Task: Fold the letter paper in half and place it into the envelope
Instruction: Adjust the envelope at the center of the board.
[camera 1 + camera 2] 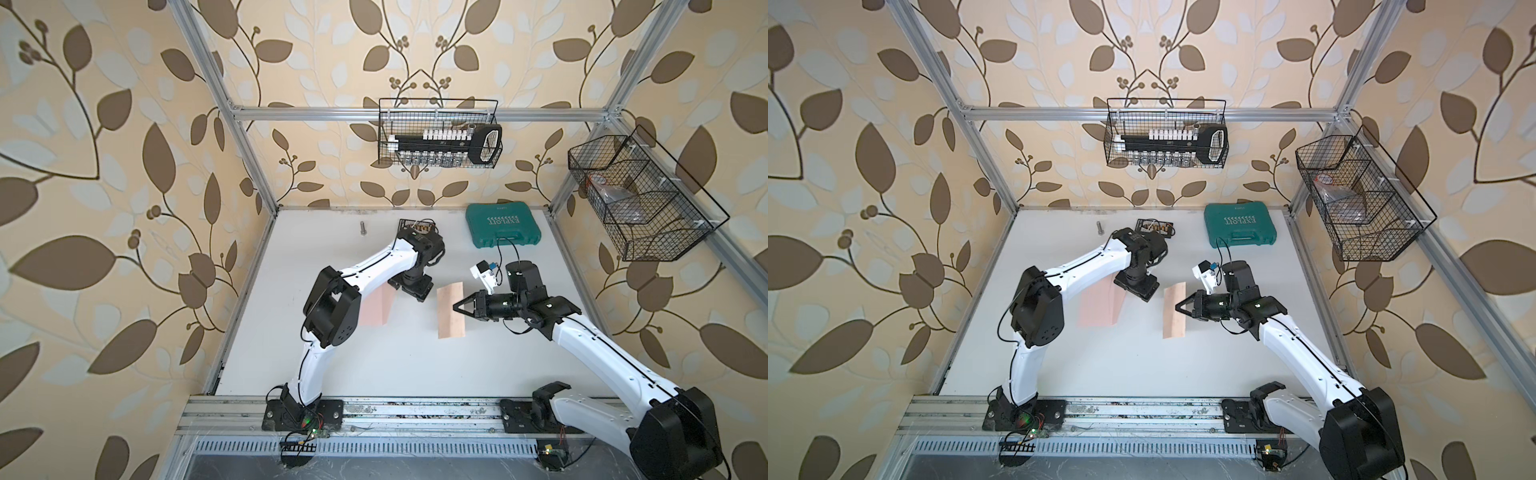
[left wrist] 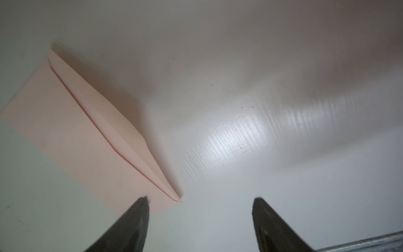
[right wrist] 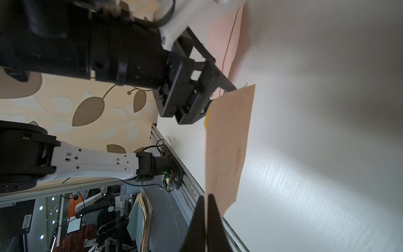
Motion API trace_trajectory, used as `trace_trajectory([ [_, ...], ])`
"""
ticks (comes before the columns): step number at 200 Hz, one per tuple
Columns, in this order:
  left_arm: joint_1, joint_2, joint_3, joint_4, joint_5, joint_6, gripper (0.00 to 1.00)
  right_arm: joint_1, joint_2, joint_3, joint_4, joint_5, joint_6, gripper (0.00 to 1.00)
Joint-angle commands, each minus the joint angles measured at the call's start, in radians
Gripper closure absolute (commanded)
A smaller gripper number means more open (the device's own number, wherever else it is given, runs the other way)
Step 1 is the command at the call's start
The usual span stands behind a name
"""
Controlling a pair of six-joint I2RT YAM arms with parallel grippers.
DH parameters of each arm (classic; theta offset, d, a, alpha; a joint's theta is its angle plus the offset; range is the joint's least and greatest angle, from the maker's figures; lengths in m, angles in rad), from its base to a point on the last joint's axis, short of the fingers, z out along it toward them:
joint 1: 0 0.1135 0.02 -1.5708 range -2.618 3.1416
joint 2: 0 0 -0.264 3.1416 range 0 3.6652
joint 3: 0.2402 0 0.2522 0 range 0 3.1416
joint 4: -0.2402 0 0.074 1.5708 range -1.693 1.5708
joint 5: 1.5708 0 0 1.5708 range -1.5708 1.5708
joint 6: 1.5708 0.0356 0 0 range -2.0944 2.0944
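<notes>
The letter paper (image 1: 448,320) (image 1: 1173,320) shows as a narrow cream-tan strip right of the table's middle. My right gripper (image 1: 454,306) (image 1: 1177,306) is shut on its right long edge. In the right wrist view the sheet (image 3: 229,141) runs out from between the shut jaws (image 3: 206,196) and hangs tilted off the table. The pale pink envelope (image 1: 376,309) (image 1: 1100,307) lies flat to the left, partly under my left arm, with its flap (image 2: 113,122) raised. My left gripper (image 1: 412,290) (image 2: 200,203) points down, open and empty, between the envelope's corner and the paper's far end.
A green tool case (image 1: 503,226), a small black tray (image 1: 417,227) and a bolt (image 1: 363,227) lie along the back of the table. Wire baskets hang on the back wall (image 1: 440,133) and the right wall (image 1: 640,195). A metal rail (image 1: 415,411) runs along the front edge.
</notes>
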State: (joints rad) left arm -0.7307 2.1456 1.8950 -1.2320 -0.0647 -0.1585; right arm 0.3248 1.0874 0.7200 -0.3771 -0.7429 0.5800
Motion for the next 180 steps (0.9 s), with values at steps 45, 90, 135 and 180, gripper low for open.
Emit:
trace_trajectory([
  [45,-0.014,0.033,0.068,-0.123,-0.226,0.107,0.21,-0.007,-0.067,-0.074,-0.036,0.016,-0.03,1.0],
  [90,-0.074,-0.23,-0.389,0.234,-0.29,0.641,0.13,-0.03,-0.107,-0.113,-0.022,0.004,-0.024,1.0],
  [135,0.069,-0.439,-0.51,0.444,-0.026,0.976,0.11,-0.036,-0.126,-0.143,-0.011,-0.02,-0.013,1.0],
  [180,0.081,-0.304,-0.376,0.405,-0.023,0.904,0.04,-0.036,-0.126,-0.172,0.012,-0.02,0.01,1.0],
])
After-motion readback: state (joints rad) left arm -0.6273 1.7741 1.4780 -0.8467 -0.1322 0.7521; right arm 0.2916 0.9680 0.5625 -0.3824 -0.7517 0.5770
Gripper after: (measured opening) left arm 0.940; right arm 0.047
